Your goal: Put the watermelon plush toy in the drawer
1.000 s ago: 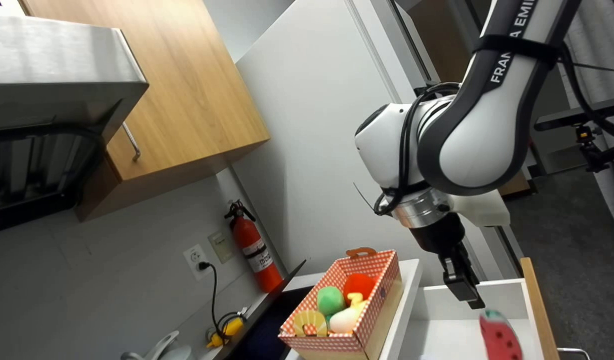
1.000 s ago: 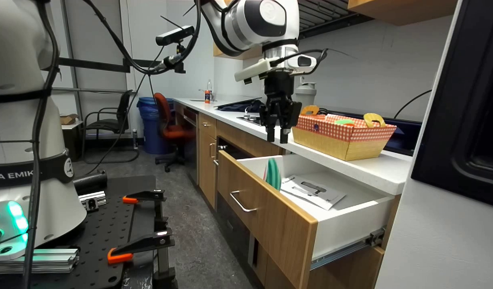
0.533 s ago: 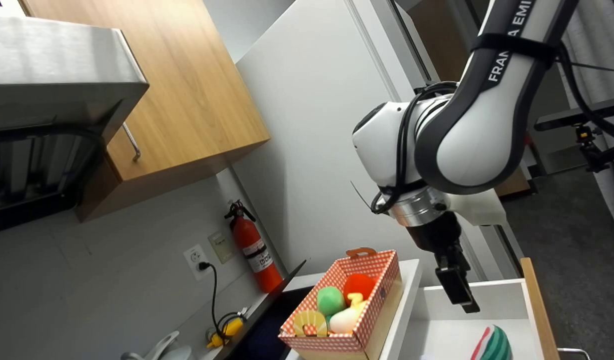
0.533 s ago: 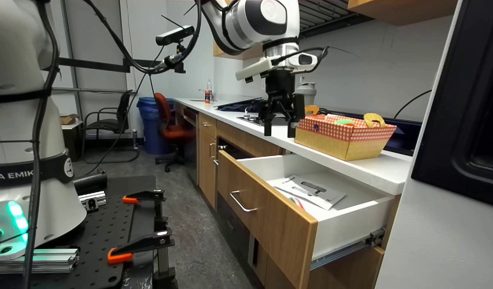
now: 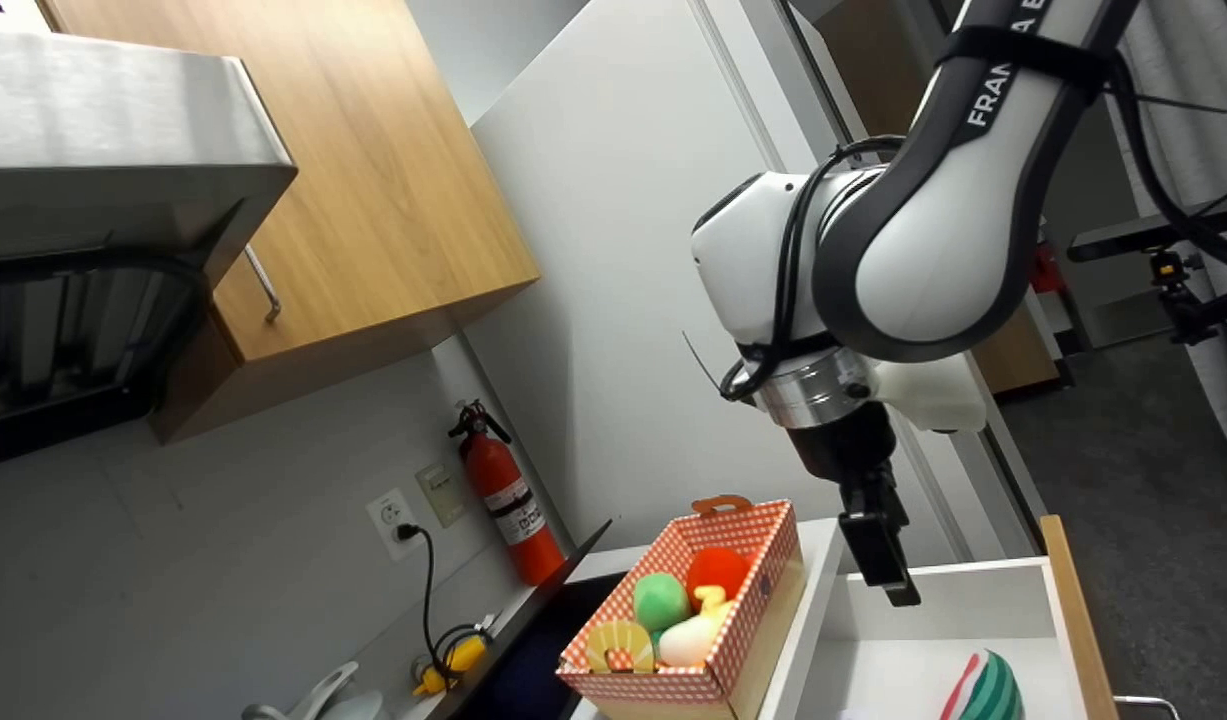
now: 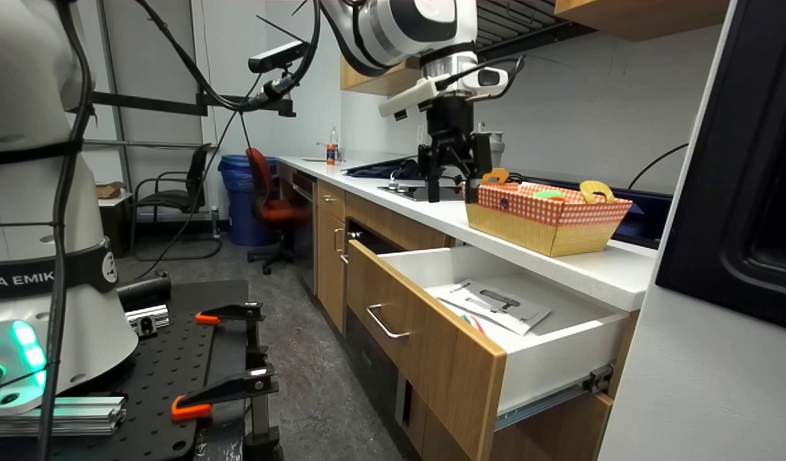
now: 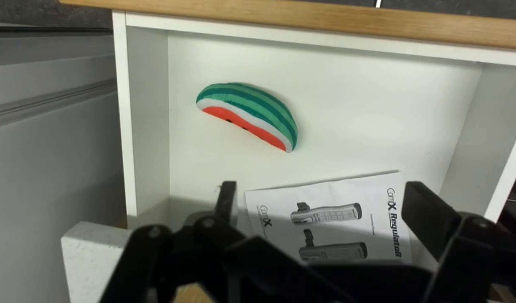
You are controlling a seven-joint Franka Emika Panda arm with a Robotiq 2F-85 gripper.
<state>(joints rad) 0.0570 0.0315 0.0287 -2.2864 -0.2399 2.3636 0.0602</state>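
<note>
Watermelon plush toy (image 7: 249, 115) on the white floor of the drawer (image 7: 392, 109), well apart from the claw (image 7: 321, 191) and, in the wrist view, between ten and eleven o'clock from it. Lies aslant along a ten-to-four line, with striped green rind toward one o'clock and a strip of red face, dotted with dark seeds, toward seven. As for the claw, spread wide, with a broad gap between the two fingers (image 7: 428, 216). Hangs higher than the toy in both exterior views. Points roughly toward five o'clock in an exterior view, with the toy (image 5: 985, 688) between four and five o'clock from the fingertips (image 5: 903, 597) and cut off by the bottom edge. Points toward six in an exterior view, with a red, white and green sliver of the toy (image 6: 474, 323) showing over the drawer front (image 6: 431, 358), between five and six o'clock from the gap. At five o'clock from the toy in the wrist view, a printed sheet (image 7: 337, 191), partly behind the claw. Just past three o'clock from the claw in an exterior view, a red-checked basket (image 6: 521, 227) on the countertop (image 6: 623, 272), partly behind one finger.
</note>
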